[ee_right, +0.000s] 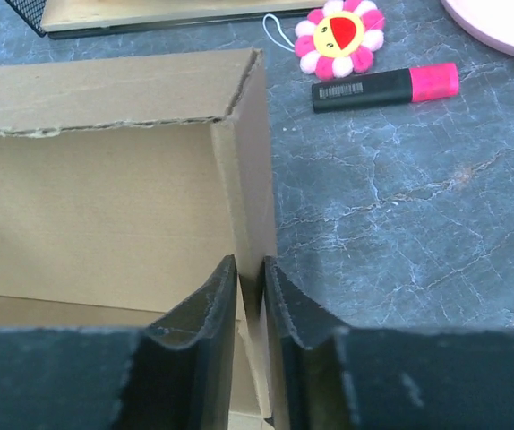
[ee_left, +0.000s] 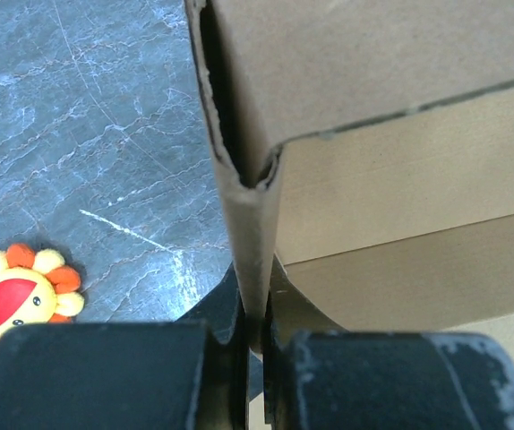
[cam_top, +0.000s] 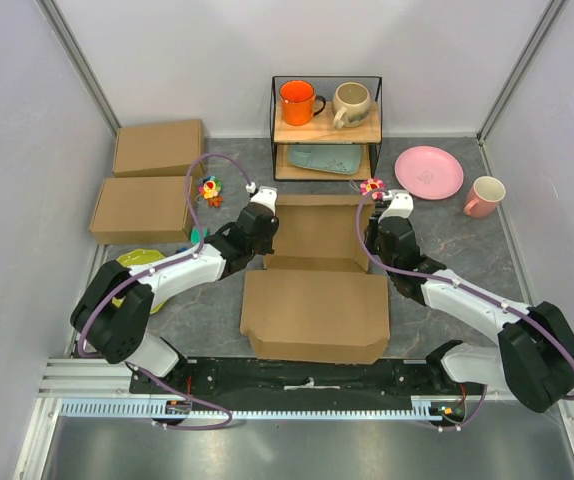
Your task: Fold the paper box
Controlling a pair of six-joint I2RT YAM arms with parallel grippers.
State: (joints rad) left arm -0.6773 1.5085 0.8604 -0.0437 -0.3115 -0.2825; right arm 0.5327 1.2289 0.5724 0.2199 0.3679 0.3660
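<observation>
Two grippers work one plain brown corrugated-cardboard paper box (cam_top: 313,318). It lies at the middle of the grey marbled table (ee_right: 400,233), between the arms. Its shallow tray sits on the far side and its wide lid panel lies flat toward the arm bases.

The left gripper (ee_left: 255,309) has its jaws pressed together on the tray's left side wall, pinching the folded cardboard upright. The right gripper (ee_right: 250,282) straddles the right side wall with its jaws snug to either face, so it looks to be pinching that wall too.

The step in hand, I judge, is standing up and setting the two side walls. The tray looks formed and the lid is not yet closed. The next move likely calls for releasing the walls without letting them spring outward. The lid panel would then be lifted over the tray evenly from both sides and its front flap tucked in.

Counted:
- **Cardboard boxes:** three, the one being folded and two closed brown cardboard boxes (cam_top: 157,148) at the far left.
- **Mugs:** three, an orange mug (cam_top: 297,102) and a beige mug (cam_top: 351,103) on one black wire rack (cam_top: 274,130), and a pink mug (cam_top: 485,195) at the right.
- **Dishes:** three, a teal dish (cam_top: 325,158) on the rack's lower shelf, a yellow-green dish by the left arm and a round pink plate (cam_top: 429,172).
- **Toys:** three, a plush flower toy (cam_top: 210,190) and another small toy by the left arm and a pink plush flower (ee_right: 339,34) by the right.
- **Pens:** one black highlighter with a pink cap (ee_right: 384,84).
</observation>
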